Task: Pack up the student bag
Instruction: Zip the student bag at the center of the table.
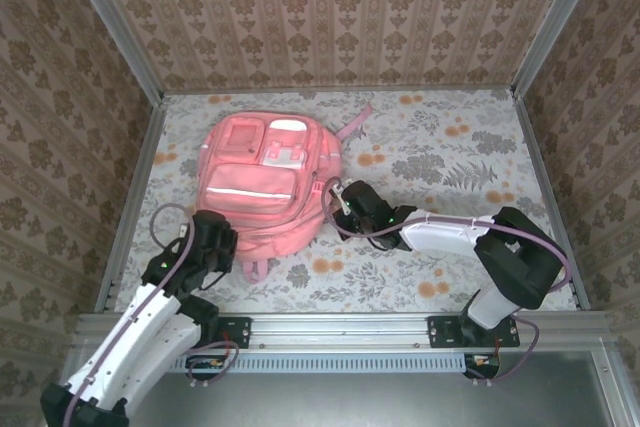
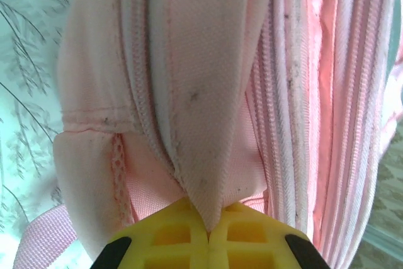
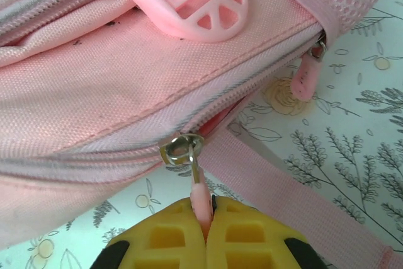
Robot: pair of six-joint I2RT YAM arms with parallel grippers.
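Your right pincer [image 3: 206,220] grips the student bag's [image 1: 255,182] zipper pull [image 3: 199,198] at 4 o'clock, left pincer [image 2: 209,226] a fabric fold [image 2: 201,124]; tug hard and the pull may slip.

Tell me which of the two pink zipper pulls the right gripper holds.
The near pull on the silver slider, pinched in the right gripper; the other pull dangles free at the student bag's corner.

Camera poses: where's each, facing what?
Top external: above, behind the bases, looking down; left arm, right arm, student bag, table.
Left wrist: on left arm, facing bag fabric pinched in left hand.
Right wrist: on right arm, facing zipper pull pinched in right hand.
All three share the bag.
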